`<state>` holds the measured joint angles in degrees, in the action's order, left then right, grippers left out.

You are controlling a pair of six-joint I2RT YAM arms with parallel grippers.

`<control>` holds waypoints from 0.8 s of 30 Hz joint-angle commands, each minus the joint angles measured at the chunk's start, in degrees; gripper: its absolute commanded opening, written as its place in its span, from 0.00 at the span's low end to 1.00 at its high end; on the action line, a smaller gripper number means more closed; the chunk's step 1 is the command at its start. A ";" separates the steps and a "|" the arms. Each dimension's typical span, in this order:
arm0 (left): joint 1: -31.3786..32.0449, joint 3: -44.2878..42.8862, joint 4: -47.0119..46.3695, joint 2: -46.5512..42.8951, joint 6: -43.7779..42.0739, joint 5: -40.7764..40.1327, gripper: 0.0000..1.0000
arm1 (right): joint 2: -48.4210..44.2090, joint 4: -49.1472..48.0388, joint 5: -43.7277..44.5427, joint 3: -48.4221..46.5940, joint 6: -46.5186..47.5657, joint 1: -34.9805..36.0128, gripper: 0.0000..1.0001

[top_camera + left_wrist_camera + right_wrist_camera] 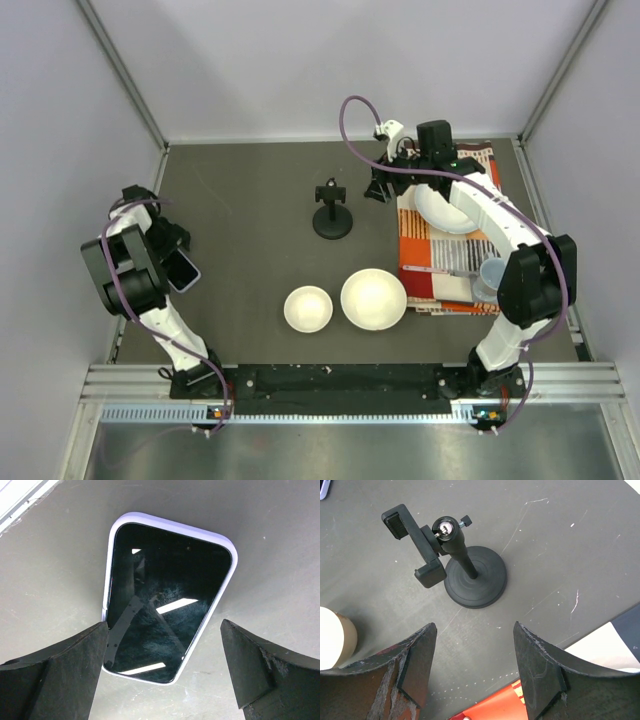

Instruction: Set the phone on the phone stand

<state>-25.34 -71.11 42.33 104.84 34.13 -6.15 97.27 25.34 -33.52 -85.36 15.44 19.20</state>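
Directly beneath spread left gripper (164, 625), phone (167, 595) flat on table (270, 540)

From above, the left arm (125, 270) hides part of the phone (186, 268) by the table's (250, 200) left edge. The right wrist view cuts a white bowl (332, 637) off at its left edge.

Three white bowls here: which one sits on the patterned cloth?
The bowl at far right, partly under the right arm, rests on the orange checked cloth. The small bowl and large bowl stand on the bare table.
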 commanded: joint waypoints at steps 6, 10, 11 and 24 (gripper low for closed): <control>-0.32 0.71 -4.08 -3.05 1.03 -2.89 0.99 | 0.99 -1.44 -0.58 -1.38 1.08 -0.39 0.63; -0.06 2.90 -5.50 -8.41 -1.16 -7.63 0.99 | 1.08 -1.35 -0.15 -1.39 1.08 -0.39 0.63; -0.06 3.08 -5.59 -9.38 -1.95 -7.99 0.99 | 1.16 -1.26 -0.14 -1.39 1.08 -0.39 0.63; -1.90 3.43 -9.19 -3.85 -8.90 0.17 0.99 | 0.90 -1.09 -0.32 -0.95 1.70 -0.83 0.63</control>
<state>-25.58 -68.45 35.86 100.05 28.38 -8.29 98.35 25.36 -33.04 -85.36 15.99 18.94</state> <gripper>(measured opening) 0.987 0.630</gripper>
